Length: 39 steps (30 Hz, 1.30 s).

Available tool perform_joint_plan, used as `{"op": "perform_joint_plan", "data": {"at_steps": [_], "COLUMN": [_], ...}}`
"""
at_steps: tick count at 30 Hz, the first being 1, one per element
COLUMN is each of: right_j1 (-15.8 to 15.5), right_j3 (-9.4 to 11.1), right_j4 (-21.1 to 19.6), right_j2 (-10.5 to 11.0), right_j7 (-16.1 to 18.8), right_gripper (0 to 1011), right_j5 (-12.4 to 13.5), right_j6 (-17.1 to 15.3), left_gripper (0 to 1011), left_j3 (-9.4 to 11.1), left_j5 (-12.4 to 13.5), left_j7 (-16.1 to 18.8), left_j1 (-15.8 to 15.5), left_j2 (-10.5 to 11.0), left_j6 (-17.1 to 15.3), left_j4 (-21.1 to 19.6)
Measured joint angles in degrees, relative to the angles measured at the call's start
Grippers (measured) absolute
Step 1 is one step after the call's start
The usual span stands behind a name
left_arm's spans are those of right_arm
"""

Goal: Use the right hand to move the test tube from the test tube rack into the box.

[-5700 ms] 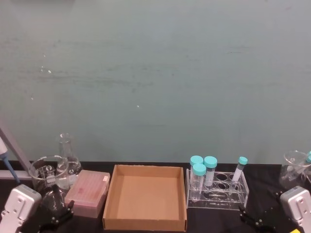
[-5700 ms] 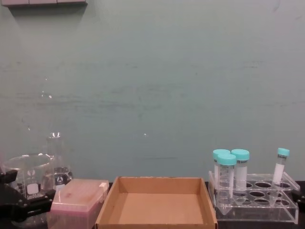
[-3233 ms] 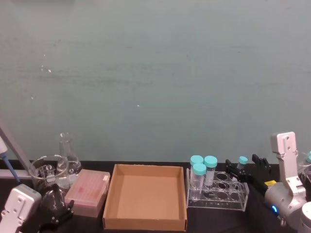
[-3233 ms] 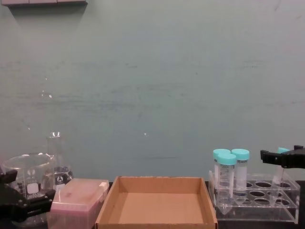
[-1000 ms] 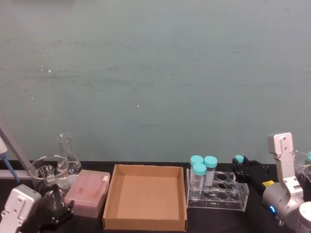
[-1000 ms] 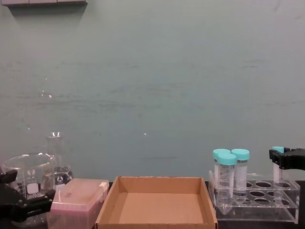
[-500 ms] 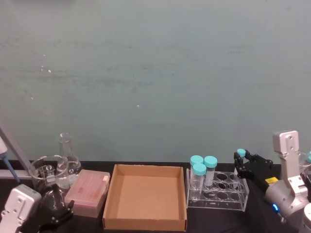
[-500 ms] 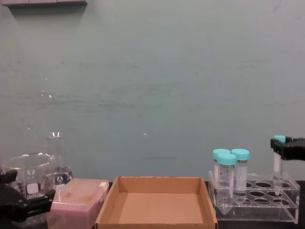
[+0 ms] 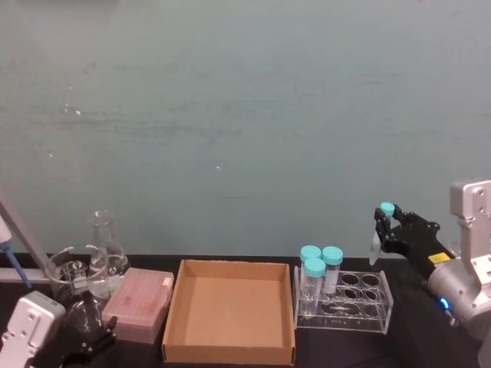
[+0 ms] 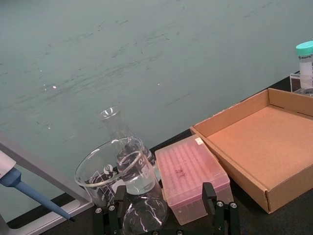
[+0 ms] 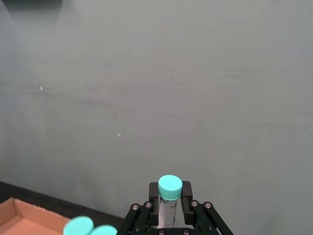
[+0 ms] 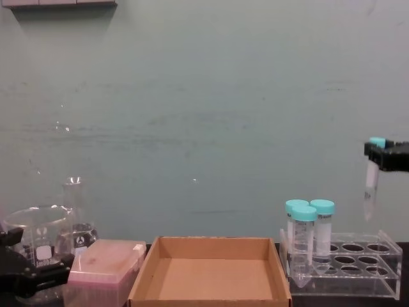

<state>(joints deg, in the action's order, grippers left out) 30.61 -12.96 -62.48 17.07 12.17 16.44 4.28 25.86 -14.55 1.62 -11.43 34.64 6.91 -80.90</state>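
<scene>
Since half a second ago the test tube (image 12: 369, 184) has gone up: its pointed tip, then just over the holes, now hangs well clear above the test tube rack (image 12: 346, 263). The fingers (image 11: 186, 192) of the right gripper (image 9: 383, 225) are narrow and closed on the tube just under its small teal cap. The whitish body hangs below them with the long axis nearly upright and the tip down, a little tilted in the head view. The tube is in the air over the right end of the rack, which stands toward the right side of the black counter (image 9: 414, 349) with three wider teal-capped tubes (image 9: 319, 270) at its left end. The cardboard box (image 9: 229, 313) lies to the robot's left of the held tube, just beside the rack and at the middle of the counter's back edge. So I judge that the coming move is a sideways carry to the left, over the taller tubes, and then a lowering. The left gripper (image 10: 164, 221) rests with its fingers wide at the front left corner, beside the pink box (image 9: 139, 301) and the beaker (image 9: 74, 270).
</scene>
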Motion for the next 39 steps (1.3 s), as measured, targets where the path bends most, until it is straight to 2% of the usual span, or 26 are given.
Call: {"op": "perform_joint_plan", "data": {"at_steps": [9, 18, 25, 32, 39], "right_j1": [-0.3, 2.6, 4.9, 5.5, 6.2], "right_j3": [1.3, 0.6, -1.7, -4.5, -7.4], "right_j4": [-5.4, -7.7, -9.2, -10.3, -9.2], "right_j2": [-0.2, -2.2, -4.8, -7.0, -9.2], "right_j7": [2.1, 4.1, 5.4, 6.3, 6.7], "right_gripper": [269, 269, 269, 269, 269], "right_j5": [0.2, -1.0, -2.0, -2.5, -2.9], "right_j6": [-1.4, -2.2, -3.0, -4.7, -7.4], "left_gripper": [1000, 1000, 1000, 1000, 1000], "left_j3": [0.0, 0.0, 0.0, 0.0, 0.0], "left_j5": [0.0, 0.0, 0.0, 0.0, 0.0], "left_j7": [0.0, 0.0, 0.0, 0.0, 0.0], "left_j1": [0.0, 0.0, 0.0, 0.0, 0.0], "left_j2": [0.0, 0.0, 0.0, 0.0, 0.0], "left_j6": [0.0, 0.0, 0.0, 0.0, 0.0], "left_j4": [0.0, 0.0, 0.0, 0.0, 0.0]}}
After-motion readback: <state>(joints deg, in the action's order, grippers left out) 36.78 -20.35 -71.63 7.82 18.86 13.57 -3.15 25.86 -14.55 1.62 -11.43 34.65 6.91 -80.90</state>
